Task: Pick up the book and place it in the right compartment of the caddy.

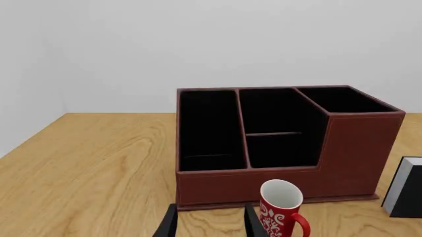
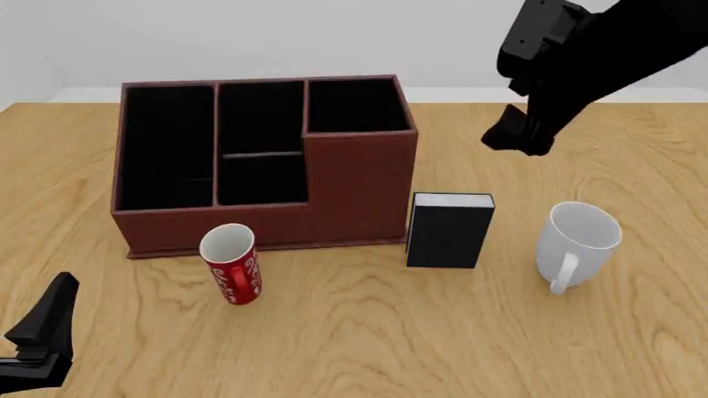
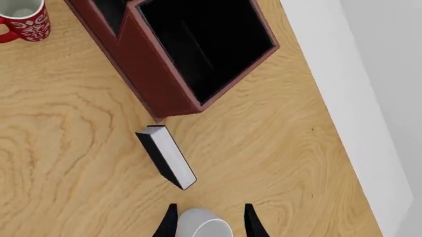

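Observation:
The black book (image 2: 448,232) stands upright on the table just right of the reddish-brown caddy (image 2: 360,186), its white page edges facing up. It also shows in the right wrist view (image 3: 168,157) and at the edge of the left wrist view (image 1: 405,190). The right compartment (image 2: 354,106) is the tall square section, and it is empty. My right gripper (image 2: 518,137) is open and empty, high above the table behind and right of the book; in its wrist view (image 3: 209,223) it hangs over the white mug. My left gripper (image 2: 39,336) is open and empty near the front left corner.
A white mug (image 2: 578,240) stands right of the book. A red patterned mug (image 2: 230,264) stands in front of the caddy, close to my left fingers (image 1: 254,222). The caddy's long left section (image 2: 166,145) and two small middle sections hold nothing.

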`<state>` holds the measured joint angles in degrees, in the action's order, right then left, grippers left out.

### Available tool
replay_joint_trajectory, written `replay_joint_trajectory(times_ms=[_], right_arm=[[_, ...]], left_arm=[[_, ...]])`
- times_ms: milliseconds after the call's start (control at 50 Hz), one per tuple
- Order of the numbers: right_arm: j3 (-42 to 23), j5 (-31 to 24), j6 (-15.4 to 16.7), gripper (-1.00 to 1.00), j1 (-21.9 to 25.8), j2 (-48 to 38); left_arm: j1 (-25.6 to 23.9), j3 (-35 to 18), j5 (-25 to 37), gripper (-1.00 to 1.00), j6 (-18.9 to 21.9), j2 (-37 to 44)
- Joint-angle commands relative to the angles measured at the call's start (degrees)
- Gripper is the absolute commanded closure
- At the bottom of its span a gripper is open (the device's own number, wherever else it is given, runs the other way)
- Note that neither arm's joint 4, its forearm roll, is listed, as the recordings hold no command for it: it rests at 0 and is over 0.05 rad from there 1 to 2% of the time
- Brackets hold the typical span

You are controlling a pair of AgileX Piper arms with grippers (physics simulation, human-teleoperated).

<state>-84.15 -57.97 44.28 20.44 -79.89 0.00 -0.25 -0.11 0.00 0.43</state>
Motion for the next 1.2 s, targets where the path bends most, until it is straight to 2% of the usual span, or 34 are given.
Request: replay_joint_trajectory(times_ms=[20,160,700,740,1200], right_arm=[[-2.32,-0.54,-0.50,-1.00,0.93,-4.45],[-1.69,1.72,1.26,-1.00,-0.20,-6.79],[-0.39,4.92,-2.55,-1.00,2.73,-11.91],[-0.44,4.95,-3.56,-1.00,3.33,-12.09],[3.34,7.14,-5.45,-1.00,4.02,-14.04]], left_arm=[[0.00,0.00,0.00,-1.00,0.00,0.00],[0.00,0.00,0.00,-1.00,0.00,0.00],[0.00,0.00,0.00,-1.00,0.00,0.00],[0.00,0.00,0.00,-1.00,0.00,0.00],[0.00,0.00,0.00,-1.00,0.00,0.00]])
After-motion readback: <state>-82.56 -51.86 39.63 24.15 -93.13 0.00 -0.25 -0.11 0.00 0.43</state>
